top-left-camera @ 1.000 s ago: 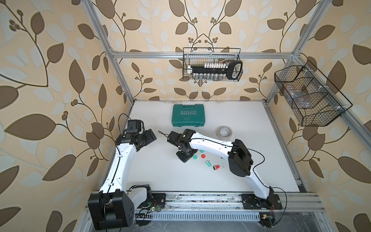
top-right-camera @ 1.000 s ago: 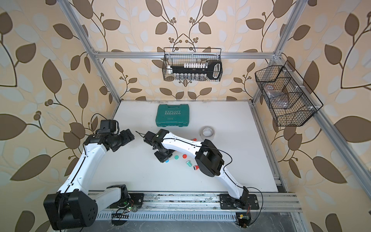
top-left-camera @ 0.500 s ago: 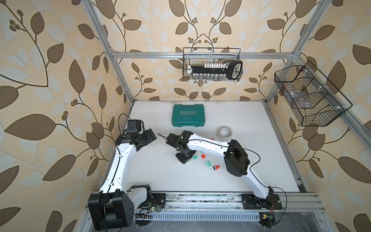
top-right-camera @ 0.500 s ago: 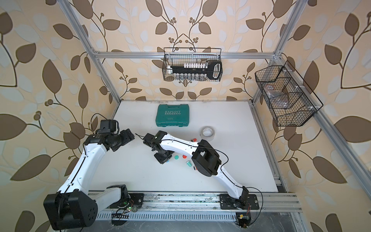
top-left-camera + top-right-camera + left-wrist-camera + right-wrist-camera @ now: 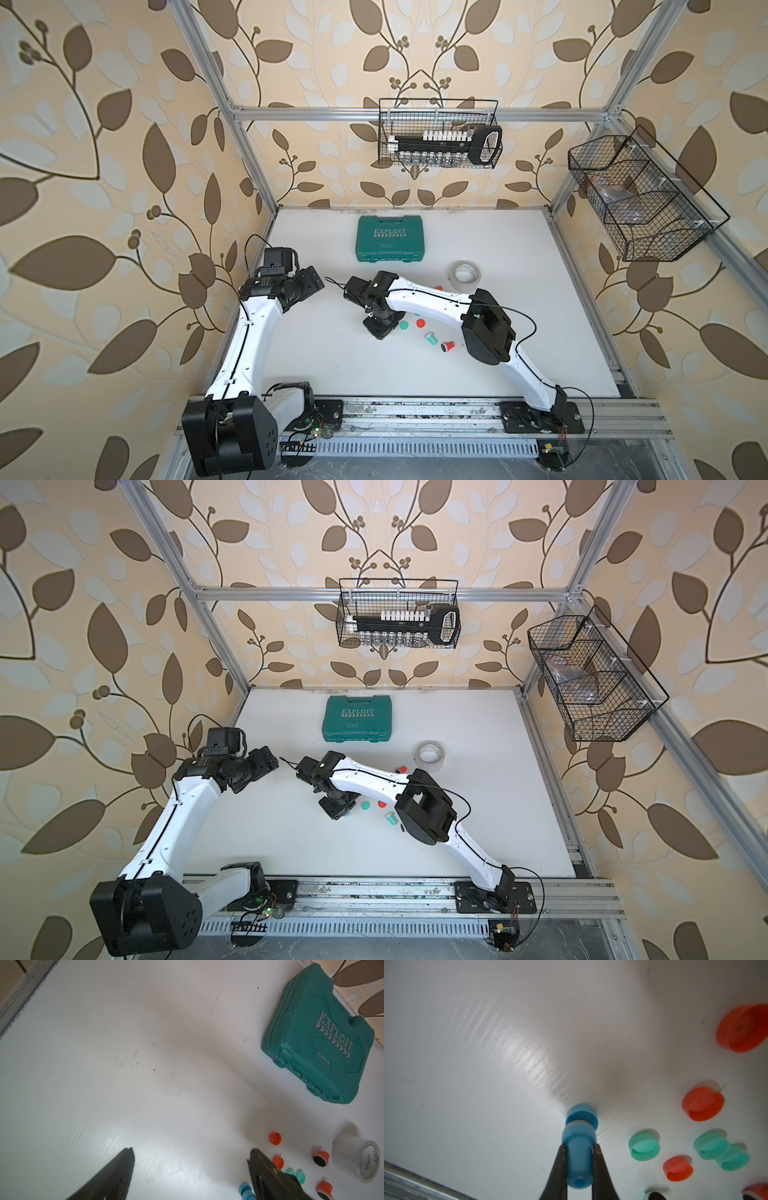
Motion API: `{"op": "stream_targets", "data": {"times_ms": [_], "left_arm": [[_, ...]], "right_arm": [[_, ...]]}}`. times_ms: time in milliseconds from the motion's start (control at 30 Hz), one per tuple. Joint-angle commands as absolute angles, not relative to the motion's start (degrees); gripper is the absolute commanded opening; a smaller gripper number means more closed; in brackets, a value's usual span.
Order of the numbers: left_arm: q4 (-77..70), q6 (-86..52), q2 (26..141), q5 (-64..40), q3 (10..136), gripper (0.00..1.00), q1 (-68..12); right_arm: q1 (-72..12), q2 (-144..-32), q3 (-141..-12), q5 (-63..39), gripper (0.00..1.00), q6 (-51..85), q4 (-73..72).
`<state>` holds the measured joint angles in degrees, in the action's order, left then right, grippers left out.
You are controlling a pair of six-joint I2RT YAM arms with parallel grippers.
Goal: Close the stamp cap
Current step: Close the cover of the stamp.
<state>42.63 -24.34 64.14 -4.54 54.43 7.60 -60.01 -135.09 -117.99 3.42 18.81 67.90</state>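
Since a second ago the right arm's elbow has drawn in toward the left arm's side, with its wrist shifting only slightly, while the left arm has held its pose. In the right wrist view the right gripper [image 5: 579, 1147] is clamped on the narrow handle of the blue stamp [image 5: 579, 1159], one finger on each side. The stamp points away from the camera with its far end down on the white table [image 5: 488, 1043]. The blue cap [image 5: 582, 1114] lies open side up at that far end, touching the table (a pale band shows between cap and stamp body, and it is not seated). In a top view only a sliver of blue [image 5: 348, 811] shows under the gripper. Just beside the stamp lie a loose teal cap [image 5: 644, 1148] and two orange caps [image 5: 703, 1103], all apart from it. The left gripper [image 5: 191, 1150] hangs above bare table at the left side, fingers spread wide and holding nothing. Farther back rest a green case [image 5: 388, 245] and a tape roll [image 5: 466, 274].
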Motion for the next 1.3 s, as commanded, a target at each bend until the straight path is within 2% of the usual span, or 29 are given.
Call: {"op": "stream_targets", "data": {"times_ms": [0,1267], "left_arm": [[42.1,-24.07,63.28,-5.09,55.11,0.89,7.8],[42.01,-24.05,63.62,-5.31,55.06,0.89,7.82]], "right_arm": [[-60.38,-136.37,-119.81,3.55,0.0,18.28,68.38],[-60.38,-139.25,-119.91,3.75,0.0,17.27,68.88]]}}
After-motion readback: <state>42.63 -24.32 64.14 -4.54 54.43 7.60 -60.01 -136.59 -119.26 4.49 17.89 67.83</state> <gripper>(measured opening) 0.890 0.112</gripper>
